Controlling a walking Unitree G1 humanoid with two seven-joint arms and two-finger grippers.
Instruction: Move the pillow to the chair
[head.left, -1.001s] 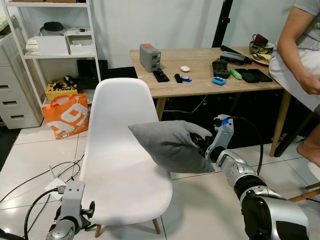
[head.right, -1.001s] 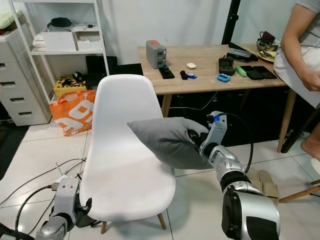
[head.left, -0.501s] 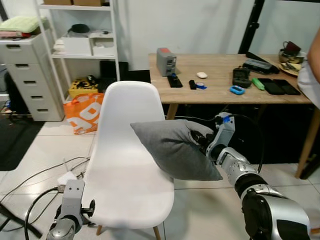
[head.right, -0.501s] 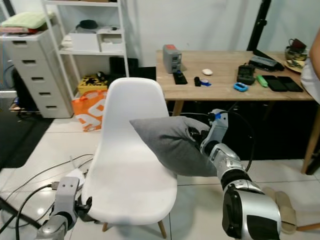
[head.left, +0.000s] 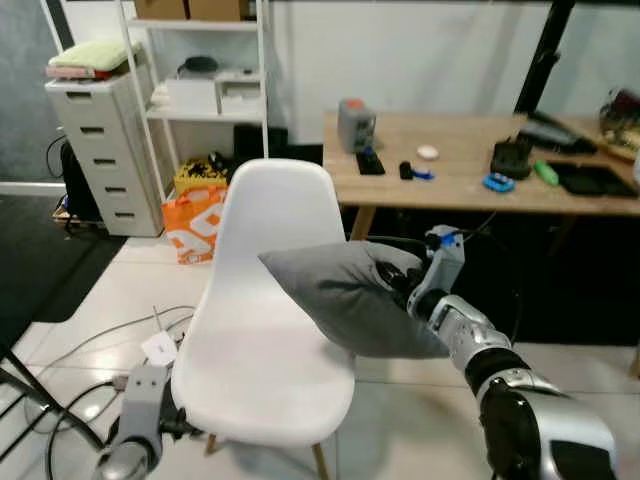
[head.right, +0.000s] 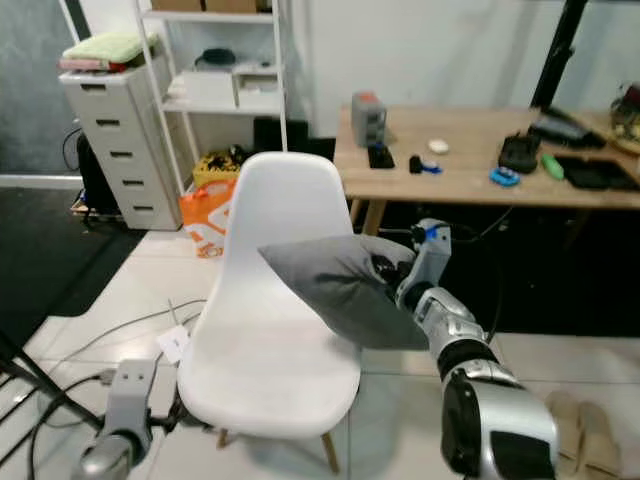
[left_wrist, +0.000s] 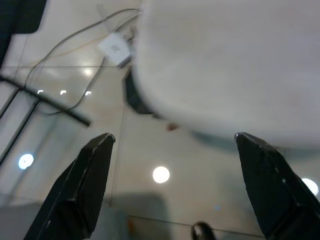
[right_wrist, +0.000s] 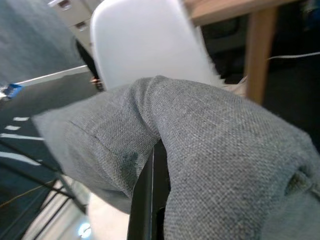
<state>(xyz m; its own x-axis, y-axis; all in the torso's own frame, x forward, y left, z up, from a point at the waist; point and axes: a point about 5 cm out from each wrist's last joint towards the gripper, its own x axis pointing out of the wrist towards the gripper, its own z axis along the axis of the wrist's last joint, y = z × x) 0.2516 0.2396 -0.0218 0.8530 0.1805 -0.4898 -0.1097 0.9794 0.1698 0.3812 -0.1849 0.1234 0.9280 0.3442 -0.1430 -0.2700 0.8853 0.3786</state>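
A grey pillow hangs in the air over the right edge of a white shell chair. My right gripper is shut on the pillow's right side, its black fingers buried in the fabric. The right wrist view looks across the pinched grey cloth toward the chair back. My left gripper hangs low beside the chair's front left, open, with the top of the seat and floor tiles beyond its fingers. The left arm stays clear of the floor.
A wooden table with small devices stands behind the chair. A white shelf unit, grey drawers and an orange bag are at the back left. Cables trail over the tiles on the left.
The camera has swung left: the person at the right has left the picture and the drawers have come in. The pillow stays held in my right gripper over the chair's right edge.
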